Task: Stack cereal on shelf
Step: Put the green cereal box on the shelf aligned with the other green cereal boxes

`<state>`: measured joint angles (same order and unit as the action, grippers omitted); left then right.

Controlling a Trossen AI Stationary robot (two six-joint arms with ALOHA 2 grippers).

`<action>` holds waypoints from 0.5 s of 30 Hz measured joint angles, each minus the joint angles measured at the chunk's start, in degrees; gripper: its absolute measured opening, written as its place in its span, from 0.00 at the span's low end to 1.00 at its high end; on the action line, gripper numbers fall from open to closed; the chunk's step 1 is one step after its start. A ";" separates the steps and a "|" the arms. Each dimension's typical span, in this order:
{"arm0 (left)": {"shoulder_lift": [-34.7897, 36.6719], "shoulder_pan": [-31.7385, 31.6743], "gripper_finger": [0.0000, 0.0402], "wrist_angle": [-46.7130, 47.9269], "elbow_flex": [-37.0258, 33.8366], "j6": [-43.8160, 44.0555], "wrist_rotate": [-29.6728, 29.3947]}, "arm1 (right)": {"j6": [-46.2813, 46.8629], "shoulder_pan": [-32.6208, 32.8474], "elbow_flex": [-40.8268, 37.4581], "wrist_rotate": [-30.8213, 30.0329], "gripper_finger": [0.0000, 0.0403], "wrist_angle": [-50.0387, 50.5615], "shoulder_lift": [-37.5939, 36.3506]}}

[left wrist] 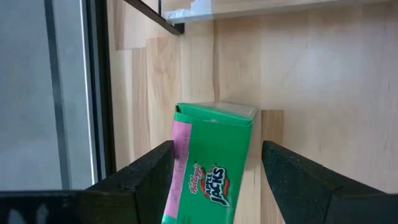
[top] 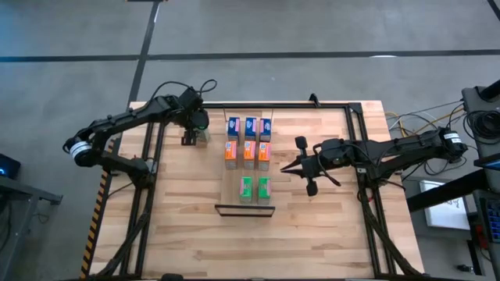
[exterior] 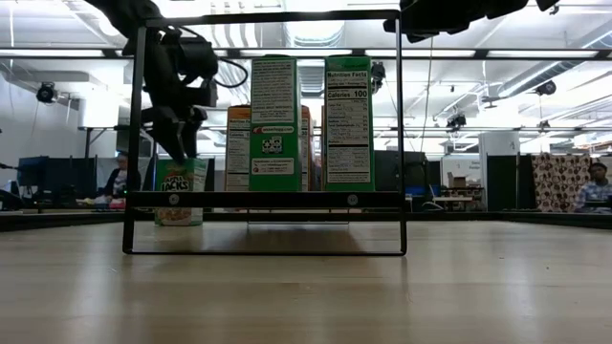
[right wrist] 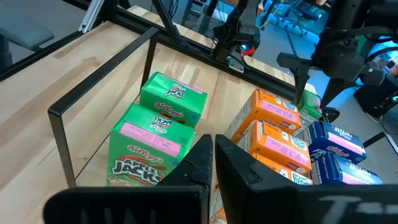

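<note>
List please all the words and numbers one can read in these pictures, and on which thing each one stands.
"Nutrition Facts", "Calories 100": back panel of a green cereal box on the shelf.
"Kellogg's APPLE JACKS": two green boxes on the shelf, near the right pincer.
"Kellogg's", "JACKS": green box between the left pincer's fingers.
"JACKS", partly: green box on the table.
Print on the orange boxes and blue boxes: too blurred to read.

shelf [top: 244,187] near end free only at left; orange boxes [top: 248,151] block behind
</note>
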<state>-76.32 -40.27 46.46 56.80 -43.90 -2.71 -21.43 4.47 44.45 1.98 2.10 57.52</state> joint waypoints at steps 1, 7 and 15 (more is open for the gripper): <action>-0.16 -0.04 0.56 -0.02 0.00 0.00 0.01 | 0.00 0.00 0.00 0.00 0.02 0.10 0.00; 0.11 -0.18 0.56 -0.37 -0.02 -0.22 -0.32 | 0.44 0.00 0.00 -0.02 0.02 0.41 0.00; 0.90 -0.26 0.57 0.51 1.56 5.05 -0.65 | 0.49 0.00 0.00 -0.02 0.02 0.41 0.00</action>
<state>-75.42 -40.53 46.97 58.35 -38.85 -3.36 -20.94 4.47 44.45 1.96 2.50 57.52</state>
